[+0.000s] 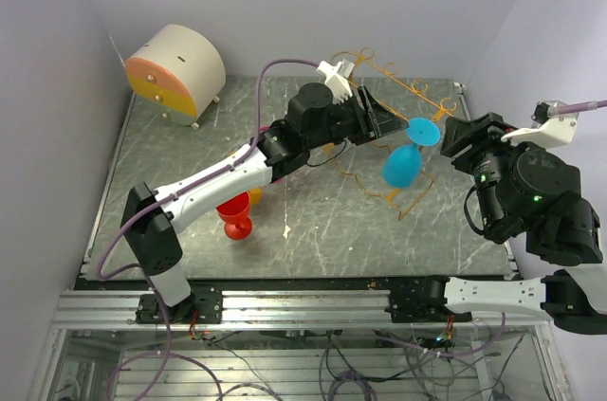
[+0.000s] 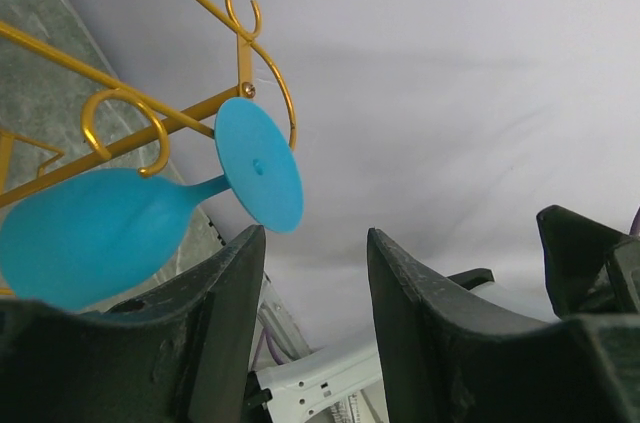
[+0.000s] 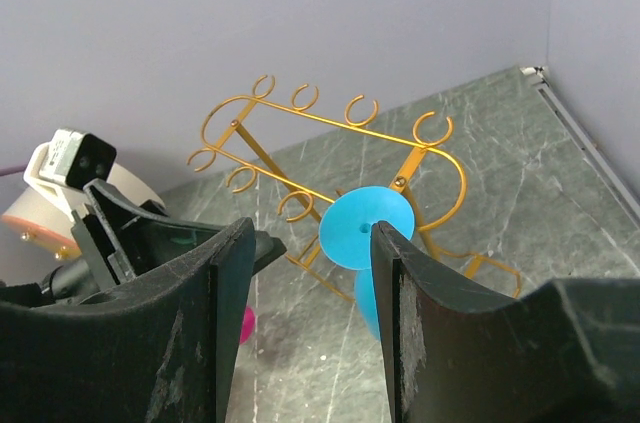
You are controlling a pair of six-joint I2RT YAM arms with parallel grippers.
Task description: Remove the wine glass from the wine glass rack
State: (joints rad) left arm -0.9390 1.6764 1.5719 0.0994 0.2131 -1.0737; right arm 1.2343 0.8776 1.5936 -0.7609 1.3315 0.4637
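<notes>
Grey marbled worktop (image 1: 313, 230) walled in pale lilac, seen from above. A round cream-and-orange drawer box (image 1: 175, 72) stands in the far left corner. The thin gold wine glass rack (image 1: 403, 86) stands toward the far right corner. A blue wine glass (image 1: 406, 159) hangs from the rack's near end, its round foot up at the rails and its bowl slanting down toward the worktop. The left gripper (image 1: 391, 121) reaches to the rack just left of the glass. The right gripper (image 1: 448, 140) sits just right of the foot. A red glass (image 1: 235, 216) stands upright near the left arm, well apart from the rack.

Left wrist view: the left gripper (image 2: 317, 238) has its black fingers (image 2: 230, 313) spread apart with nothing between them. Just beyond them, up and to the left, the wine glass (image 2: 100, 233) hangs tilted from the gold rack (image 2: 130, 133).

Right wrist view: the right gripper (image 3: 312, 233) also stands with its fingers (image 3: 220, 323) parted. The wine glass foot (image 3: 355, 228) shows in the gap beyond the tips, partly hidden by one finger, and whether it touches that finger cannot be told. The rack (image 3: 300, 118) rises behind it, scroll ends curling upward
</notes>
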